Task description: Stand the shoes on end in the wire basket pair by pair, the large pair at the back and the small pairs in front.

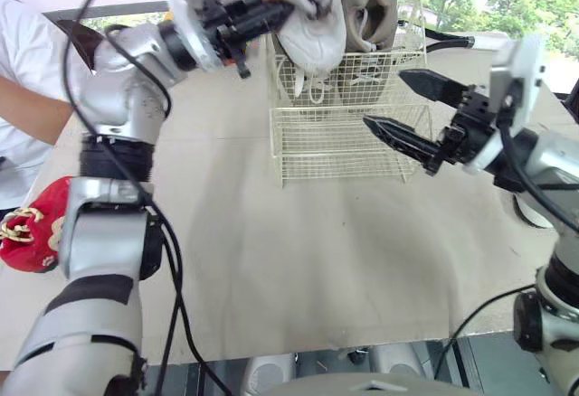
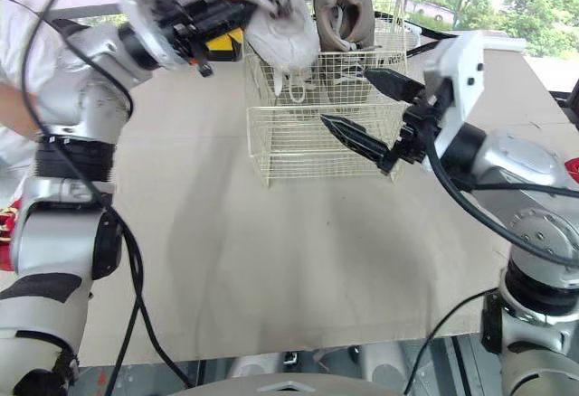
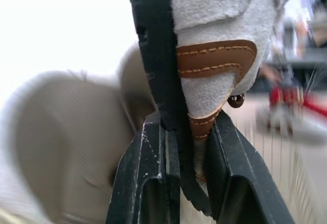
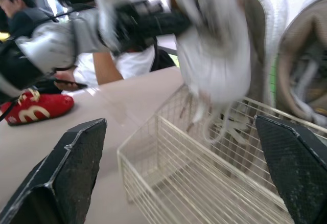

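My left gripper point(image 1: 258, 16) is shut on a white and grey shoe point(image 1: 312, 30) and holds it above the back left of the cream wire basket point(image 1: 344, 147). In the left wrist view the fingers clamp the shoe's point(image 3: 214, 55) heel edge with its brown tab. A beige shoe point(image 1: 371, 3) stands on end in the back of the basket, right of the held one. My right gripper point(image 1: 384, 98) is open beside the basket's front right corner, with nothing between its fingers. A small red shoe point(image 1: 36, 220) lies at the table's left edge.
A person in a white shirt point(image 1: 23, 98) sits at the left of the table, near the red shoe. Another pale shoe point(image 1: 529, 211) lies at the right edge behind my right arm. The basket's front compartment point(image 1: 339, 156) holds nothing.
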`<act>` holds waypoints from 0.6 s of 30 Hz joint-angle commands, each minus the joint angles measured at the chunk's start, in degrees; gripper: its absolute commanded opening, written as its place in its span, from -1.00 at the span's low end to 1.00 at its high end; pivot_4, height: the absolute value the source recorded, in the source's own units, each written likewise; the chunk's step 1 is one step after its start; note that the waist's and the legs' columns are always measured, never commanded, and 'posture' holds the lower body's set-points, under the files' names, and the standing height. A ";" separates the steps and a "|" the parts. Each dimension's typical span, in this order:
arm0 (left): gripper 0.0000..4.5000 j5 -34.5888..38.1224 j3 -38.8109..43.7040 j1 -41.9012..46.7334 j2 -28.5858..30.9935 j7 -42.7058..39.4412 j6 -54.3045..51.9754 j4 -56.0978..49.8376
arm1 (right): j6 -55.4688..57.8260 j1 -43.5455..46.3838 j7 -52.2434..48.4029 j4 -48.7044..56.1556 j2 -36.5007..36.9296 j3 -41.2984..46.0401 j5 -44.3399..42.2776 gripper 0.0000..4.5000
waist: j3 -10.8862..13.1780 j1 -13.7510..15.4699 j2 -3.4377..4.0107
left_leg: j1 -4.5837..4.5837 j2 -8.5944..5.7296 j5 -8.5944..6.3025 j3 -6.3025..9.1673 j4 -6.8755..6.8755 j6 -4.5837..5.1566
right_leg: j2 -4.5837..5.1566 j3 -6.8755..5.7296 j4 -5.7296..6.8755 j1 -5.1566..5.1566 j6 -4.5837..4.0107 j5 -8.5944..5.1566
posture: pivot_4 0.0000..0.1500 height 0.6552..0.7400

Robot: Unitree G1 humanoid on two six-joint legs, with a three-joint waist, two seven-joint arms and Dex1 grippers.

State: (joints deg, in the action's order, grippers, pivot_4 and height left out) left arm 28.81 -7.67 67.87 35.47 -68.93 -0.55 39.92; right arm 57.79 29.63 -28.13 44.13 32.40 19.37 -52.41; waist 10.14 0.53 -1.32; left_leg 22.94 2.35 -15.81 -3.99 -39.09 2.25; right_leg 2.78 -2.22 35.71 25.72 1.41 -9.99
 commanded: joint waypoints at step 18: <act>0.88 -13.23 6.39 3.70 -0.89 -11.52 7.14 13.75 | -7.02 -12.31 7.32 5.31 12.77 5.46 -12.41 1.00 | 0.02 -0.69 -0.06 | -0.06 0.02 -0.10 -0.07 -0.18 0.17 | 0.04 0.18 0.19 0.03 0.26 -0.15 | 1.00 1.00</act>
State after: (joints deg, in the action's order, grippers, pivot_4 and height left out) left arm 13.22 -4.17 71.61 32.99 -80.46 10.65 57.76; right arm 52.81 16.91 -20.35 49.49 44.31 24.85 -64.57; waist 10.16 -0.15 -1.38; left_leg 22.87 2.37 -15.90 -4.05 -39.28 2.42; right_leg 2.82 -2.03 35.92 25.75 1.67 -10.14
